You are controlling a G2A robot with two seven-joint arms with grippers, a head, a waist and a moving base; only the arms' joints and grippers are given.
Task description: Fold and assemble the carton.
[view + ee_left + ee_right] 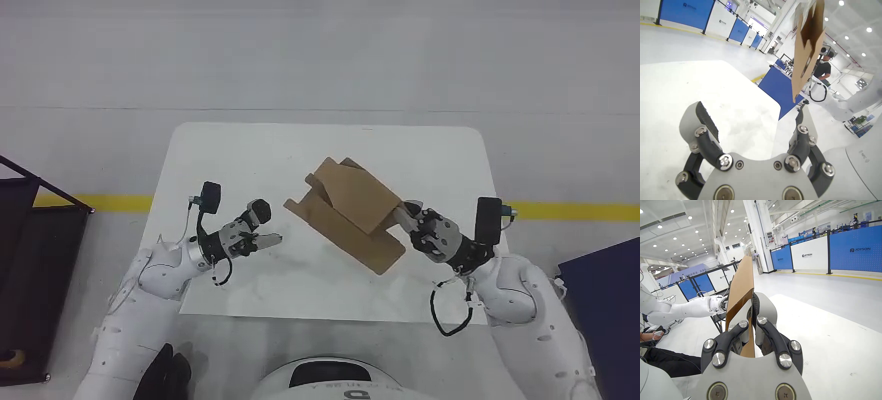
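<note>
One flattened carton was held over the middle of the white worktop, its near edge pinched in the right gripper jaws. The left gripper hung beside it, apart, jaws wide.

The left wrist view's edge cuts off the carton.

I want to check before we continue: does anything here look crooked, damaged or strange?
Only the carton stands out: it hangs slanted over the table, gripped at one edge by the right pincer alone, and only partly folded. The open left pincer is apart from it. I see no tear or spill.
</note>
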